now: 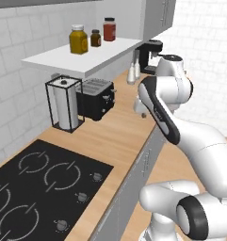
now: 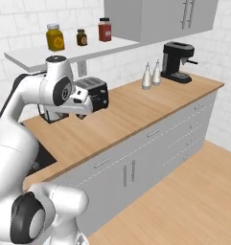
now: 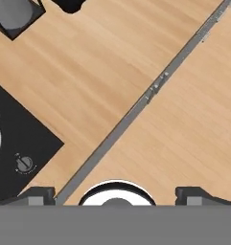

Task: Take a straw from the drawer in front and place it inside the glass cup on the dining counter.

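Observation:
My gripper (image 2: 81, 115) hangs open above the wood worktop (image 2: 121, 112), fingers pointing down, nothing between them. In the hand view its dark fingertips (image 3: 39, 194) stand wide apart, looking straight down at the worktop's front edge. In the left base view the gripper (image 1: 142, 110) sits just beyond my arm's elbow. Below the worktop runs a row of pale-grey drawer fronts (image 2: 107, 165) with small bar handles, all shut; I cannot tell which one holds the straw. The straw is hidden. The glass cup and the dining counter are out of view.
A black hob (image 1: 39, 188) lies at the worktop's left end. Behind it stand a paper-towel holder (image 1: 64, 104) and a black toaster (image 1: 96, 98). Two bottles (image 2: 150, 75) and a coffee machine (image 2: 177, 61) stand farther right. A shelf (image 1: 82, 59) carries jars.

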{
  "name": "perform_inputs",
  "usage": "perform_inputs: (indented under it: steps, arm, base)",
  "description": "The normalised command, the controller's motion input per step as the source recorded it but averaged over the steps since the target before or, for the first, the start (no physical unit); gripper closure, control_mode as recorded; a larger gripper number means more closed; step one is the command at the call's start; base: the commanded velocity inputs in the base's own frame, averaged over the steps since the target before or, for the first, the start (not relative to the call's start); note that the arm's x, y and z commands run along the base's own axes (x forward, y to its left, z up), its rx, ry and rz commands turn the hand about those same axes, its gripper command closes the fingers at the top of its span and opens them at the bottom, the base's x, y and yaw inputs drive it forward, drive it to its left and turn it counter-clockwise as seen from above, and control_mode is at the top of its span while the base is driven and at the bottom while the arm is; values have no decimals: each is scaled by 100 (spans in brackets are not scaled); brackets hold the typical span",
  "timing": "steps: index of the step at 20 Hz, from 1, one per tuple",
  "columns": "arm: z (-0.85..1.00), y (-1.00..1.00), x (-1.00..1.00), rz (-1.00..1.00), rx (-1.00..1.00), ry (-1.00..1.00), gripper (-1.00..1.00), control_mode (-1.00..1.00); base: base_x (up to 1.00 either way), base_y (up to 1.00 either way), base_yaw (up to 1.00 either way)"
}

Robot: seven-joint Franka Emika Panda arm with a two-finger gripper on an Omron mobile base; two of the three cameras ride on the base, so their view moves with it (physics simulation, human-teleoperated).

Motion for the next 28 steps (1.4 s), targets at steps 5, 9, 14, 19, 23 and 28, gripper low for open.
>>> perform_inputs:
  steps: [5,9,14,19,23,28]
  arm:
    - [-98,-89,-12,-12,39,0,-100,-100]
    - [-100,-100,0,-5,59,0,-100,-100]
    - [-100,-52,12,-2,55,3,-100,-100]
    - [-100,0,29,0,52,0,-100,-100]
    - [-82,-1,21,0,46,0,-100,-100]
    - [-29,0,38,0,31,0,-100,-100]
  base:
    - [0,0,0]
    - [0,0,0]
    - [0,0,0]
    - [0,0,0]
    - [0,0,0]
    - [0,0,0]
